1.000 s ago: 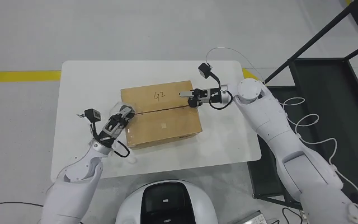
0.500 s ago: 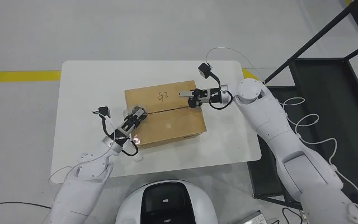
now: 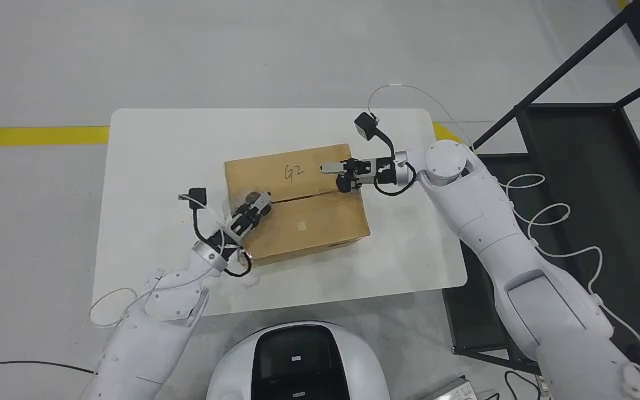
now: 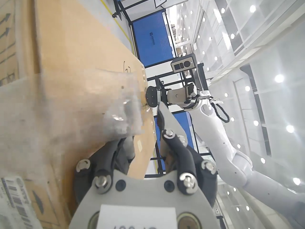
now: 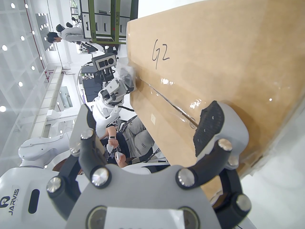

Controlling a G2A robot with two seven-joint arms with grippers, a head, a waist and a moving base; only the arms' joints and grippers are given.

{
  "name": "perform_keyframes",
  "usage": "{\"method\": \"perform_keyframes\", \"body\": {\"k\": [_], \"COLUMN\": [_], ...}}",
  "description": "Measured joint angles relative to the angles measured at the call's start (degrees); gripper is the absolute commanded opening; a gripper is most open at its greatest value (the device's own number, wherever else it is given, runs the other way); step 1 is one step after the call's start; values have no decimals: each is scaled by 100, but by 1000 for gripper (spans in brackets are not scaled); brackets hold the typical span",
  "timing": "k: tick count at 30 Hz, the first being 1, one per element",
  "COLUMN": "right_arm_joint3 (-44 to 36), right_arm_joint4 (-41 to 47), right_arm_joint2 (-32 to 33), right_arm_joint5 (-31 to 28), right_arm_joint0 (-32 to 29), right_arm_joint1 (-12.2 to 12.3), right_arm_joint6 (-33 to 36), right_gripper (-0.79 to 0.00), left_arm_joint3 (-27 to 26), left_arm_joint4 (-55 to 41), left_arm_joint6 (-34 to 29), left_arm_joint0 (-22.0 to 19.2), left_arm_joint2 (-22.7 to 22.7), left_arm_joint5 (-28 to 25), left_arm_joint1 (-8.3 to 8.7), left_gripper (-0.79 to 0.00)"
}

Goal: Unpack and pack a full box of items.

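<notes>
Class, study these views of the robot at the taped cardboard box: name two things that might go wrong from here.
1. The left pincer is at the loose, crumpled clear tape at one end of the seam on the cardboard box; a pull may tear the tape rather than strip it.
2. The right pincer is open at the other end, gripping nothing, so the box could slide on the table.

The contents of the box (image 3: 300, 225) are hidden by its shut flaps. In the left wrist view it is cut off by the picture's edge and partly veiled by the loose, crumpled clear tape, blurred close to the camera.
</notes>
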Motion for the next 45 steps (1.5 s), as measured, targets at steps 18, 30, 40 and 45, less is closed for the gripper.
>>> {"method": "perform_keyframes", "body": {"k": [18,30,40,45], "right_arm_joint3": [0,0,0,0], "right_arm_joint4": [0,0,0,0], "right_arm_joint2": [0,0,0,0], "right_arm_joint5": [0,0,0,0], "right_arm_joint0": [0,0,0,0], "right_arm_joint1": [0,0,0,0], "right_arm_joint6": [0,0,0,0], "right_gripper": [0,0,0,0], "left_arm_joint3": [-437,-394,-749,-1007], "left_arm_joint4": [422,374,-601,-1262], "left_arm_joint6": [-67,90,-859,-1615], "left_arm_joint0": [-94,-254,871,1397], "left_arm_joint2": [185,349,-800,-1462], "left_arm_joint5": [-104,-243,-1060,-1342], "left_arm_joint1": [-54,-138,128,268], "left_gripper": [0,0,0,0]}}
